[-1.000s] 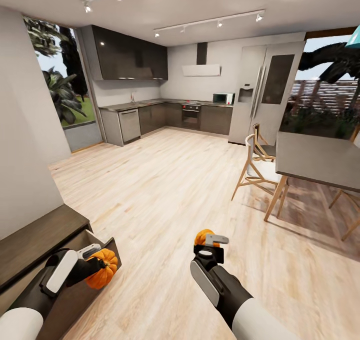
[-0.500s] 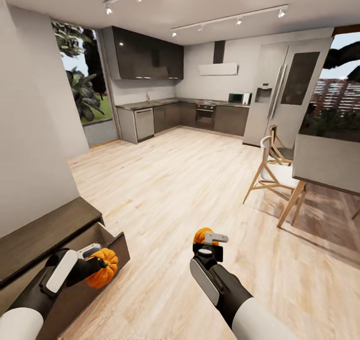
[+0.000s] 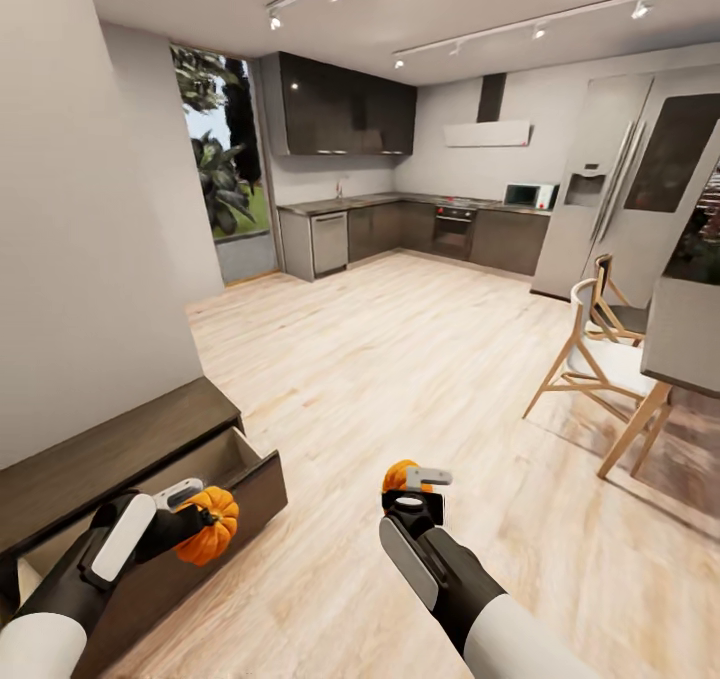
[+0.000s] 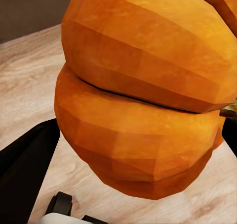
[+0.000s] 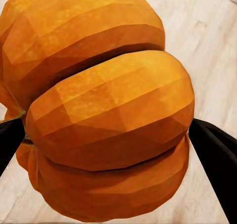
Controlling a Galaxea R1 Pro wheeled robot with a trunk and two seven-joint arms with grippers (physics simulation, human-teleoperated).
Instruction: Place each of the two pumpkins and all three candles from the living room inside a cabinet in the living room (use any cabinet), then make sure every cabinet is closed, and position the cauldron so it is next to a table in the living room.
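One pumpkin (image 3: 208, 525) is gripped in the left claw (image 3: 190, 514), held beside the cabinet's (image 3: 110, 454) open drawer (image 3: 235, 479), presumably for placement inside. The second pumpkin (image 3: 402, 476) is clamped in the right claw (image 3: 412, 487), carried clear above the floor (image 3: 400, 359).

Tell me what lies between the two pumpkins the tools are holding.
In the head view, the end of the open drawer and bare wood floor separate the left tool's pumpkin from the right tool's pumpkin. The open cabinet drawer sits just behind the left one.
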